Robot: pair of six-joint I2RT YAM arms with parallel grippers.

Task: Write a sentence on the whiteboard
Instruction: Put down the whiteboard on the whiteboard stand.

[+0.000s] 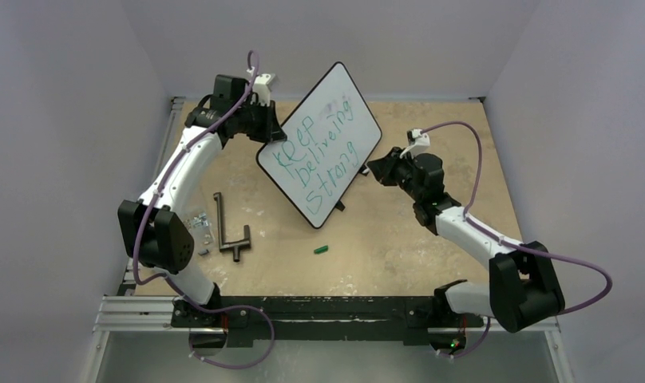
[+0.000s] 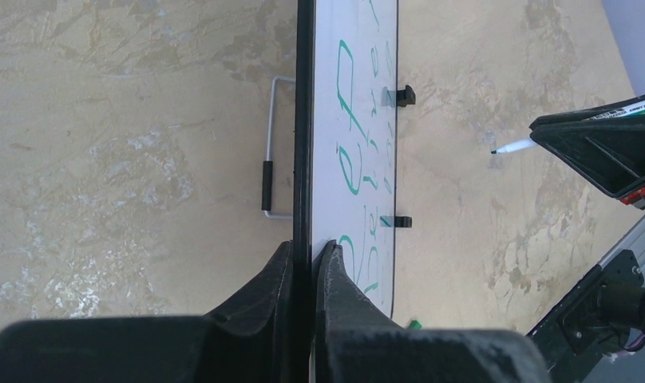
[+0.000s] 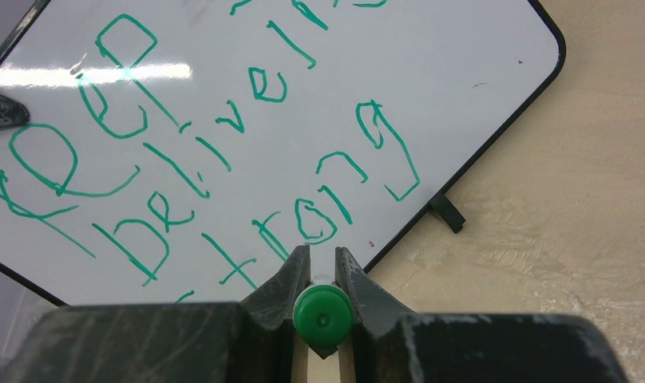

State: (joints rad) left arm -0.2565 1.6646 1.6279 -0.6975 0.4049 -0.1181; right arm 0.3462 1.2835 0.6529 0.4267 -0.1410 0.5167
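**Whiteboard** (image 1: pixel 329 89): rectangular, landscape. Glossy white face, rounded corners, thin black frame. Small black feet (image 1: pixel 339 206) on the lower long edge, wire prop (image 2: pixel 271 148) behind. Stands mid-table (image 1: pixel 431 231), face leaning back, turned diagonally to the table's edges.

**Sentence** (image 1: pixel 319 152): green marker handwriting, three lines, "Keep / believing / Strong". Letters are uneven and fill most of the face. The top margin is bare, with a faint smudge.

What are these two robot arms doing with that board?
The left gripper is clamped on the edge of the whiteboard, which stands propped on the table. The right gripper grips a green marker, its tip off the board. The sentence, three green lines, is already on the board.
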